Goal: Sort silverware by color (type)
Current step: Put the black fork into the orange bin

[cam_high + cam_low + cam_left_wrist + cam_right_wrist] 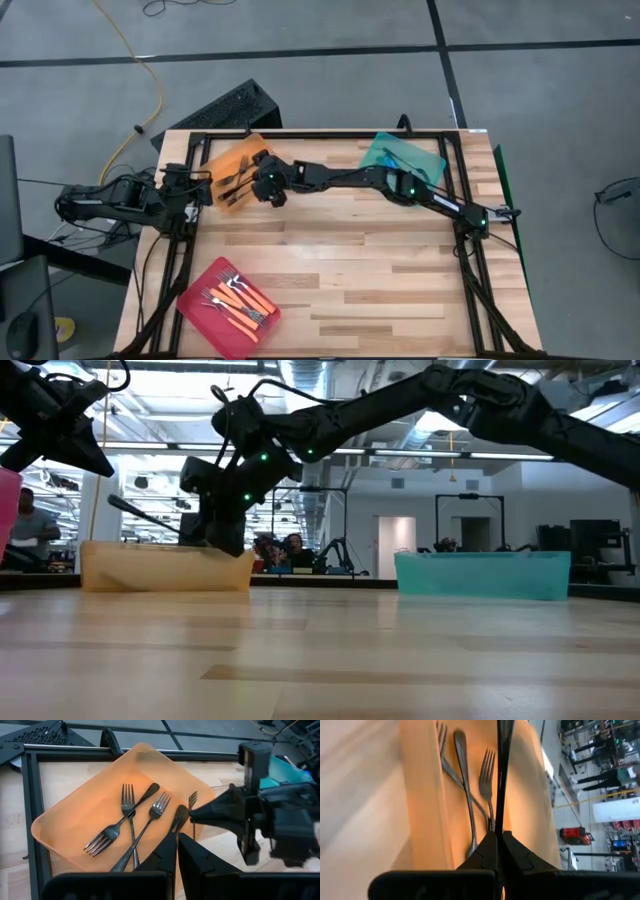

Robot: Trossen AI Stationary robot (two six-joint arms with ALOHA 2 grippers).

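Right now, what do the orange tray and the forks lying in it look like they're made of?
Orange tray: apparently translucent plastic, smooth with a dull sheen; its walls glow lighter than its floor and the corners are rounded. Forks: probably all metal, dark grey with a brushed gloss; highlights run along tines and handles, and no coloured grip shows.

Dark metal forks in translucent orange tray; teal tray; pink tray.

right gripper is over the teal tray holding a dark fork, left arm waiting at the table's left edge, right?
Not quite. The right gripper, shut on a dark fork, is over the orange tray, not the teal tray, as the high view shows. The left gripper does wait at the table's left edge.
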